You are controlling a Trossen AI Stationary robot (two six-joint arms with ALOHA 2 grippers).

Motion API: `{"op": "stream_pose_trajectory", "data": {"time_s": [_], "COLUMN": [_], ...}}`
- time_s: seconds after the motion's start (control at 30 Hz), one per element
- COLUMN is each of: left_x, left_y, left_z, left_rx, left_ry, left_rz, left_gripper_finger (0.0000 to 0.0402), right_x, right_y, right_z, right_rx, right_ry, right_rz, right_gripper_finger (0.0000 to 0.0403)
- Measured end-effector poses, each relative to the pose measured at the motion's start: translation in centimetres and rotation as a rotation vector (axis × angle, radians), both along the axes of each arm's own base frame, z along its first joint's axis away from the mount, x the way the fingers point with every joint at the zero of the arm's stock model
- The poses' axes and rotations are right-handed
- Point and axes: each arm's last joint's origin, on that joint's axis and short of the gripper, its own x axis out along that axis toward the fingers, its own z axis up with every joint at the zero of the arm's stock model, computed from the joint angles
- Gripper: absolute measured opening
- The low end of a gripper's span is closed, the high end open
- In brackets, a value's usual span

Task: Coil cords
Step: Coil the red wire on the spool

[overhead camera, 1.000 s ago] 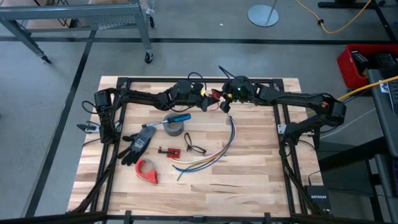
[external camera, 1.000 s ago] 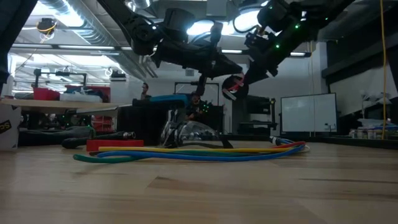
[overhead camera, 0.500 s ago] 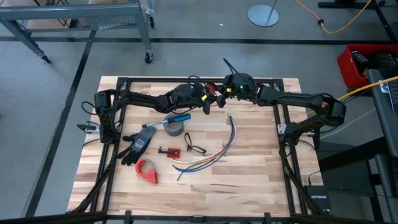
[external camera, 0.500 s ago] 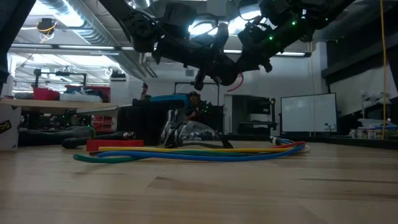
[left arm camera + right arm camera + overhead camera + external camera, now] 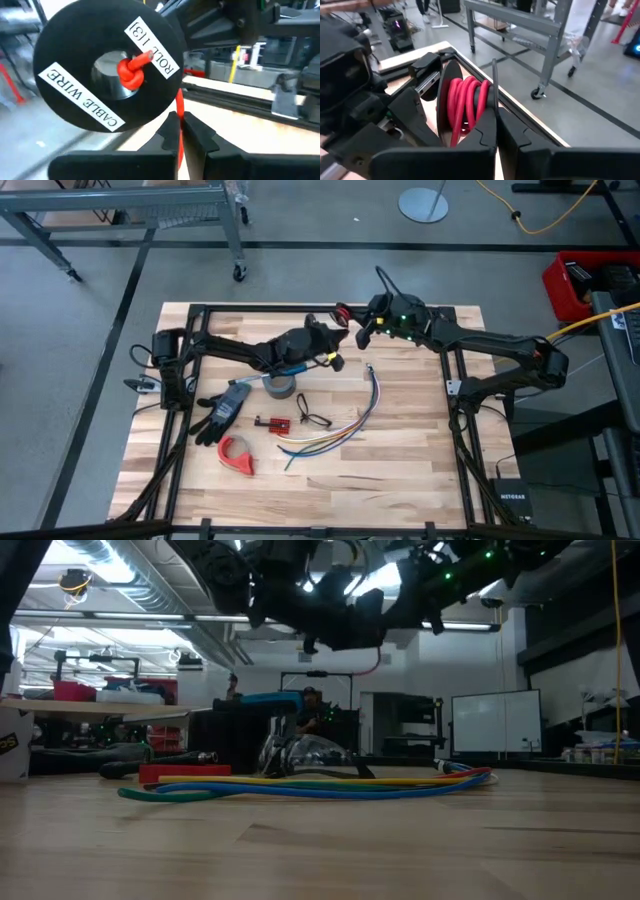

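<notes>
Up in the air on the far side of the tape roll (image 5: 281,387): right hand (image 5: 496,114) clamped on the rim of a black spool (image 5: 90,65), left hand (image 5: 179,119) pinched narrow on the red wire (image 5: 178,102) just under the spool's hub. Most of that wire wound on the spool (knotted at the hub, by the look of it).

Risky from here: pull too hard and chance slipping the strand out of the pinch, or dragging the spool askew in the other grip. Go slack and chance loose turns spilling off the rim.

Below, a pale wood tabletop (image 5: 400,470), with a bundle of multicoloured wires (image 5: 352,420) near the tape roll on one side and a dark glove (image 5: 222,408) near it on the other. Well beyond the tape roll, grey workshop floor, a metal cart (image 5: 130,218) and bright ceiling lights.
</notes>
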Motion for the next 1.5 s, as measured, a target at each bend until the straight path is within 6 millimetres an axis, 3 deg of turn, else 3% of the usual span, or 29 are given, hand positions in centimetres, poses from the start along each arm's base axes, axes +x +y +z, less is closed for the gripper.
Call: {"op": "stream_pose_trajectory", "data": {"time_s": [0.23, 1.07, 1.33, 1.5], "left_x": [0.1, 0.1, 0.2, 0.1], "left_y": [-0.8, -0.8, -0.8, -0.7], "left_z": [1.1, 1.1, 0.6, 0.7], "left_rx": [0.184, 0.193, 0.151, 0.153], "left_ry": [-0.009, -0.021, -0.019, -0.024], "left_rz": [0.044, 0.017, -0.011, 0.015], "left_gripper_finger": [0.0001, 0.0002, 0.0057, 0.0064], "right_x": [-1.0, -1.7, -1.8, -2.0], "right_y": [0.7, 1.1, 1.1, 1.3], "right_z": [1.6, 2.5, 3.0, 3.2], "right_rx": [-0.013, -0.028, -0.042, -0.039], "right_ry": [-0.07, -0.098, -0.127, -0.13], "right_rz": [0.073, 0.089, 0.088, 0.107], "right_gripper_finger": [0.0001, 0.0001, 0.0001, 0.0001]}}
